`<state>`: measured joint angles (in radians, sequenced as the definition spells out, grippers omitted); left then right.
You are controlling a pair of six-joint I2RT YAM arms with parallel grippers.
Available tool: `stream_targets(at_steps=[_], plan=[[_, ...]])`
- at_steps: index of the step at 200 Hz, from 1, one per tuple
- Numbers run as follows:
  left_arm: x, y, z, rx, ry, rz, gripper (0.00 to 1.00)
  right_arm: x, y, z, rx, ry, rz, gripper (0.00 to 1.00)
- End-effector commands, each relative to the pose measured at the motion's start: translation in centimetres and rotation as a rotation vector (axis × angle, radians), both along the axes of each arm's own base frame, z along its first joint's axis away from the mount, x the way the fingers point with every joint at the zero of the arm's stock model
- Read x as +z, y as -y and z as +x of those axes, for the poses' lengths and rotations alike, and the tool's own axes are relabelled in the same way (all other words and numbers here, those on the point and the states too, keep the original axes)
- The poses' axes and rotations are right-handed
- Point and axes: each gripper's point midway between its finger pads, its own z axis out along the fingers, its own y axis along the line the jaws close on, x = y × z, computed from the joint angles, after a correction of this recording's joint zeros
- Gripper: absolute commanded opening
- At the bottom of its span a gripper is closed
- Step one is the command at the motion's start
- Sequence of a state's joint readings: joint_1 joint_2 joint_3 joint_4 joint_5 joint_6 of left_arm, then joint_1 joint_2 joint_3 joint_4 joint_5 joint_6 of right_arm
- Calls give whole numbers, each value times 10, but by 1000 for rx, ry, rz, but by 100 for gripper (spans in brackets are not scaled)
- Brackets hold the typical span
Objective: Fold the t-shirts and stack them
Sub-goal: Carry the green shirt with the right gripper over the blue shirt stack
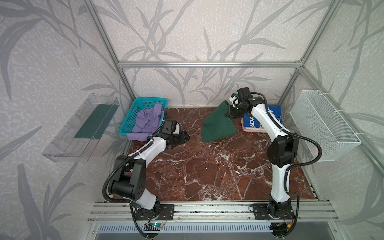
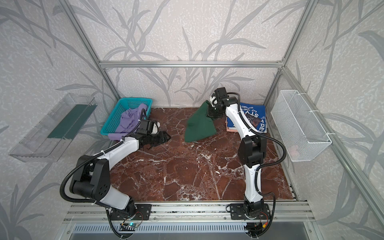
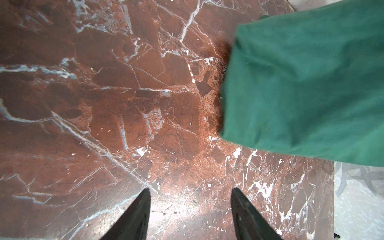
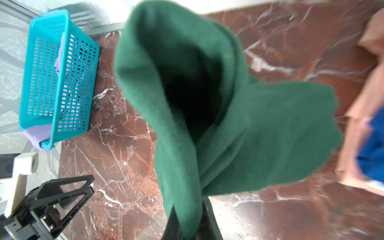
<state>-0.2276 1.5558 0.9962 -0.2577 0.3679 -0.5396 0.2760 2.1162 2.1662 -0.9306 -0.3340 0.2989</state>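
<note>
bench (image 1: 207,170): red-brown marble look, white veins, glossy, light glare on it in the left wrist view. aluminium rail (image 1: 207,209) runs along the front edge. walls (image 1: 187,41) on three sides, pale wallpaper with grey leaf print. aluminium frame (image 1: 207,63) bars stand at the back corners and cross the back wall. clear plastic tray (image 1: 81,128) fixed to the left wall, white wire basket (image 1: 324,124) to the right wall

right claw (image 4: 190,226) clenched on a corner of the green shirt (image 1: 218,124), held up at the back of the bench, right of centre. cloth hangs from it in a loose cone and the lower edge looks to lie on the bench

left claw (image 3: 190,190) released, jaws spread apart, low over the bench near the front corner of the turquoise basket (image 1: 133,118), apart from the green shirt

purple shirt (image 1: 148,120) crumpled in the turquoise basket at the back left corner, one end spilling over the near rim

blue shirt (image 2: 259,122) with white print lies folded on top of the peach shirt (image 1: 252,129) at the back right, partly hidden by the right arm (image 1: 264,122)
</note>
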Motion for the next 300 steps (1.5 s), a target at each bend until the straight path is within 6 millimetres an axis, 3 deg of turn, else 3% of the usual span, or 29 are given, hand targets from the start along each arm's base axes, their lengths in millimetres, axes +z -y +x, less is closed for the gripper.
stream_targets(at_steps=[1, 54, 95, 138, 173, 229, 260, 300], plan=[[11, 3, -1, -3, 33, -18, 63, 15, 20, -1, 40, 18, -84, 0], [8, 3, -4, -7, 29, -23, 63, 45, 52, 37, 67, 137, -102, 0], [6, 3, -5, -12, 21, -15, 63, 76, 80, 56, 23, 200, 115, 0], [9, 4, -1, -9, 26, -23, 63, 87, 94, 49, 67, 242, 91, 0], [8, 6, 0, -13, 18, -27, 63, 90, 122, 51, 20, 246, 87, 0], [4, 6, 0, -13, 7, -22, 63, 127, 162, 47, -51, 311, 167, 0], [3, 7, 1, -17, 5, -27, 63, 129, 195, 45, -131, 309, 147, 0], [-2, 9, 2, -24, -8, -30, 63, 97, 250, 50, -285, 237, 12, 0]])
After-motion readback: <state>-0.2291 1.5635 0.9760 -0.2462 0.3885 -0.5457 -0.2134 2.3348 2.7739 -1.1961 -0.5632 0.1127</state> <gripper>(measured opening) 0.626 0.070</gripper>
